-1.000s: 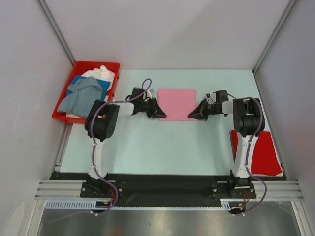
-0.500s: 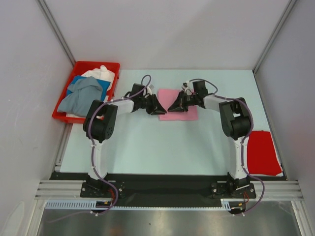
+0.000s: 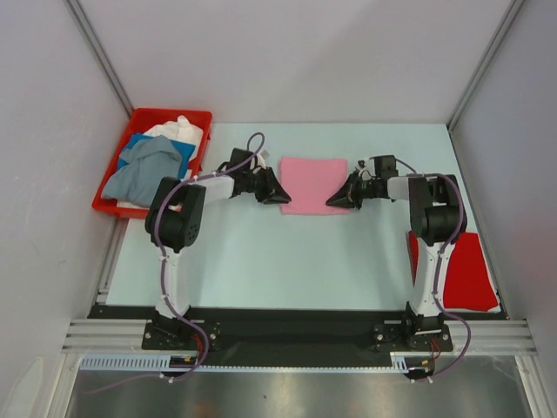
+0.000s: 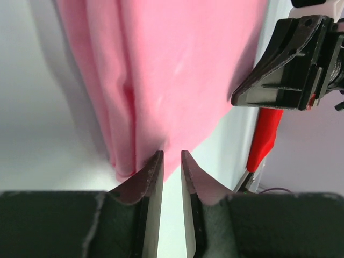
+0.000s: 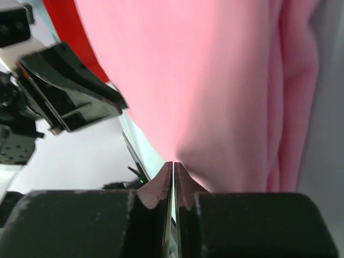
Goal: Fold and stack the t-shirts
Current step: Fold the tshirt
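A light pink t-shirt (image 3: pixel 313 183) lies folded flat in the middle of the table. At its left edge my left gripper (image 3: pixel 283 193) stands slightly open. The left wrist view shows its tips (image 4: pixel 171 153) at the near corner of the pink cloth (image 4: pixel 177 70), with cloth and table in the gap. My right gripper (image 3: pixel 332 202) is shut at the shirt's right edge. Its tips (image 5: pixel 173 163) touch the pink cloth (image 5: pixel 215 80), and I cannot tell whether any is pinched. A folded red t-shirt (image 3: pixel 466 270) lies at the near right.
A red bin (image 3: pixel 193 117) at the back left holds a grey-blue shirt (image 3: pixel 144 174), a blue one (image 3: pixel 139 144) and a white one (image 3: pixel 178 129). Grey walls close in the table on three sides. The arm bases stand at the near edge.
My right gripper swept left across the pink shirt and has come back to its right edge. The left gripper shifted slightly along the left edge. The shirt's outline looks the same.
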Robot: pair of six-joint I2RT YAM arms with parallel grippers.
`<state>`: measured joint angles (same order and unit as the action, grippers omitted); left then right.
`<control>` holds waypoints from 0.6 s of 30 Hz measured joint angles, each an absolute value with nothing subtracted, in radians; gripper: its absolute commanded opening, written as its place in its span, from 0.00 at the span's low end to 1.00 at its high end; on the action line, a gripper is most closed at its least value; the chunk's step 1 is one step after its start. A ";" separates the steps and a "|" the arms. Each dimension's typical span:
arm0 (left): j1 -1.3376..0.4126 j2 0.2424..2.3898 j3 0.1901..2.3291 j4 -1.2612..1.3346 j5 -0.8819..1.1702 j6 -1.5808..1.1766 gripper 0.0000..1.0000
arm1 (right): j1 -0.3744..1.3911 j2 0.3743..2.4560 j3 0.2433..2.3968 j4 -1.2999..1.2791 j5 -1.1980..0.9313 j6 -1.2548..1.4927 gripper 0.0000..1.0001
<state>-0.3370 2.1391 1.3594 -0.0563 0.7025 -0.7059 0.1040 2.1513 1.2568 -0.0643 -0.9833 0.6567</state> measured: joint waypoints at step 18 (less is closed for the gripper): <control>-0.286 2.400 1.651 0.015 0.785 -0.805 0.24 | 0.082 2.460 1.594 0.273 -0.983 0.989 0.14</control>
<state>-0.2855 2.4001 1.6508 0.0154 0.7849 -0.8047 0.0822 2.4596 1.5944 0.2729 -0.9829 0.9890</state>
